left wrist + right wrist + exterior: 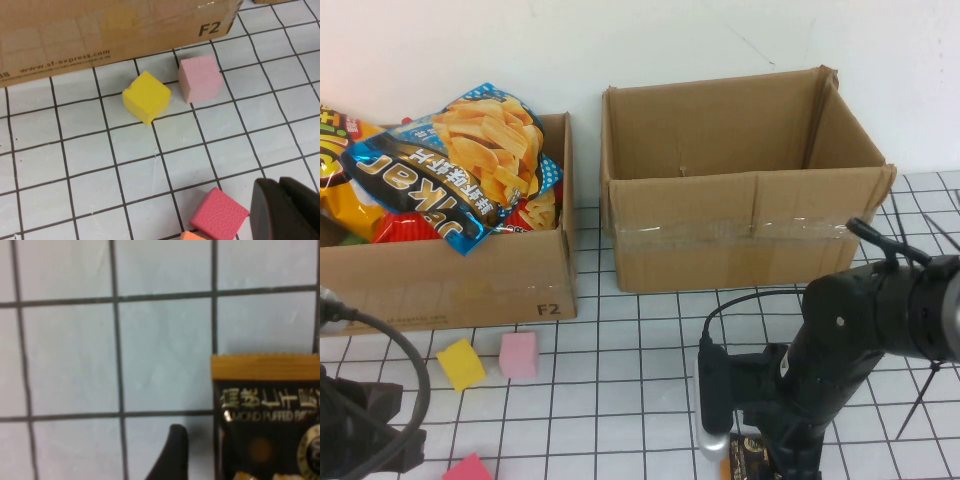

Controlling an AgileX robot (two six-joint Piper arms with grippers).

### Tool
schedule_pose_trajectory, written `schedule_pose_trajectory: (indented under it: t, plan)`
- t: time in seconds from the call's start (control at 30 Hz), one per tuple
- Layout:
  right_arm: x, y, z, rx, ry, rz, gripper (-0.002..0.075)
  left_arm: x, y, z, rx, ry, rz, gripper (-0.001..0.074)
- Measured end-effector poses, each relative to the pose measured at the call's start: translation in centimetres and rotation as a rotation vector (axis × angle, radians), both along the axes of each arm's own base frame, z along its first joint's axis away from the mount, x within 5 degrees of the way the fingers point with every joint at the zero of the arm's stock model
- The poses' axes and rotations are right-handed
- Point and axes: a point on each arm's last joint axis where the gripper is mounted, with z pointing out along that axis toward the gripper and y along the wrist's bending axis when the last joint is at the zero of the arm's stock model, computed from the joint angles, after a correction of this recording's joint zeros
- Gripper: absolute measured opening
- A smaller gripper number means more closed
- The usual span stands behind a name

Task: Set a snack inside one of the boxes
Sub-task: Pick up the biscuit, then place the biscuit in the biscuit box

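The black snack packet (748,457) wasn't boxed yet: it lay on the bench (620,400) at the frame's bottom, under the right pincer (760,450), grip unclear. Empty box (740,180) waited upper right; left pincer (282,210), shut on nothing, sat lower left.

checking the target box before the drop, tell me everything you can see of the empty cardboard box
The empty box is plain brown corrugated cardboard, upright, flaps open, nothing visible inside. Clear tape runs across its creased front. It stands on the gridded table at the back right, beside but apart from the snack-filled box.
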Motion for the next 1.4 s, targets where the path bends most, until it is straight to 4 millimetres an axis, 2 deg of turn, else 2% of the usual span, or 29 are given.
schedule_pose_trajectory:
  t: [0.1, 0.17, 0.23, 0.4, 0.53, 0.6, 0.7, 0.83, 0.93, 1.07, 1.17, 1.2, 1.27, 1.4]
  plan:
    - [0.2, 0.1, -0.4, -0.001, -0.004, -0.001, 0.069, 0.0, 0.0, 0.0, 0.001, 0.0, -0.001, -0.0001]
    - [0.2, 0.1, -0.5, 0.001, -0.006, -0.002, 0.066, 0.0, 0.0, 0.0, 0.001, 0.0, -0.001, -0.0002]
    - [0.3, 0.2, -0.6, 0.002, -0.01, -0.003, 0.0598, 0.0, 0.0, 0.0, 0.001, 0.0, -0.001, -0.0001]
    - [0.4, 0.2, -0.6, 0.005, -0.017, -0.005, 0.0374, 0.0, 0.0, 0.0, 0.002, -0.001, -0.002, -0.0001]
    - [0.3, 0.3, -0.1, -0.007, 0.022, 0.005, 0.0363, 0.0, 0.0, 0.0, 0.0, -0.006, -0.001, -0.0001]
    - [0.5, 0.5, 0.9, -0.006, 0.034, 0.0, 0.0363, 0.1, 0.0, 0.1, -0.001, -0.012, -0.001, -0.0001]
    - [1.2, 1.1, 3.7, 0.015, 0.018, -0.006, 0.0363, 0.2, 0.0, 0.2, -0.002, -0.027, -0.003, -0.0001]
    - [2.7, 1.7, 8.6, 0.021, -0.068, 0.002, 0.0363, 0.2, 0.0, 0.3, -0.002, -0.039, -0.005, -0.0001]
    - [4.5, 2.2, 13.3, 0.048, -0.227, -0.029, 0.0363, 0.2, 0.0, 0.3, -0.003, -0.043, -0.004, -0.0002]
    - [7.0, 2.6, 19.6, 0.145, -0.521, -0.125, 0.0363, 0.2, -0.1, 0.3, -0.021, -0.039, -0.001, -0.0001]
    - [8.6, 2.7, 22.8, 0.281, -0.725, -0.251, 0.0363, 0.2, -0.2, 0.3, -0.037, -0.036, 0.001, -0.0001]
    - [9.2, 2.8, 23.4, 0.335, -0.779, -0.286, 0.0363, 0.2, -0.2, 0.3, -0.04, -0.035, 0.002, -0.0001]
    - [10.8, 2.7, 23.3, 0.436, -0.824, -0.382, 0.0363, 0.2, -0.2, 0.3, -0.043, -0.034, 0.002, -0.0001]
    - [14.1, 1.8, 20.3, 0.572, -0.715, -0.655, 0.0372, 0.1, -0.2, 0.1, -0.04, -0.009, 0.0, -0.0001]
